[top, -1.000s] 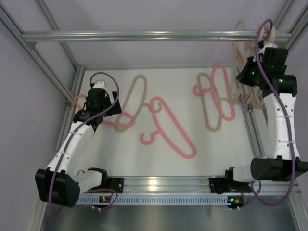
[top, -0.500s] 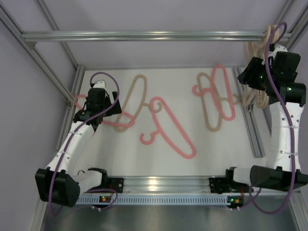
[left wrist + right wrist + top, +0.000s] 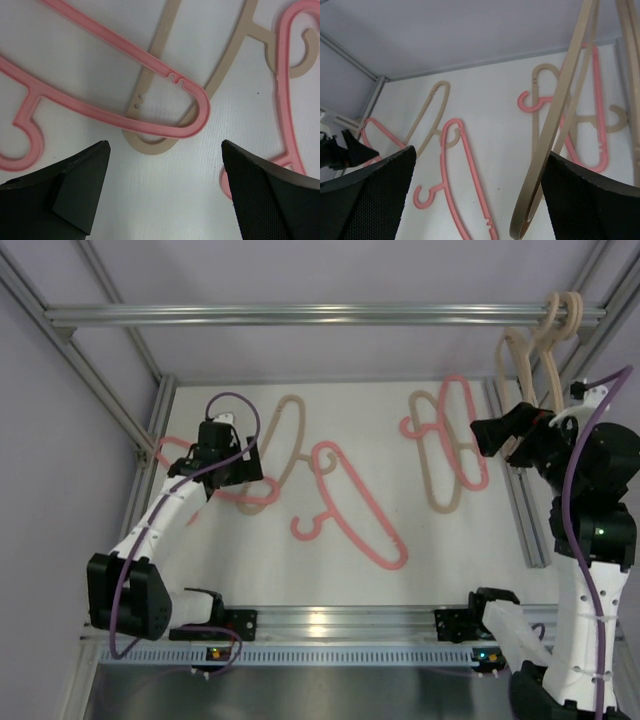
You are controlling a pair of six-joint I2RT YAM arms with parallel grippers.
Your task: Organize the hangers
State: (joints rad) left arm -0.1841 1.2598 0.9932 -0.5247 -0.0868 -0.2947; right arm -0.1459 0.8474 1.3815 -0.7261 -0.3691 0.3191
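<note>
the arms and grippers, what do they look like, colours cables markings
The left arm and right arm have white links with black joint housings and a purple cable looped along each. Small green lights show on the right arm. The left gripper and right gripper are black, each with two wedge-shaped fingers with a fine mesh texture.

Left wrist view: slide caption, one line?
Open left gripper hovers above the rounded end of a pink plastic hanger lying across a beige plastic hanger on the white table.

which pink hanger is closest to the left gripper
The leftmost pink hanger, its rounded end overlapping a beige hanger below the left gripper; the others lie farther right.
</note>
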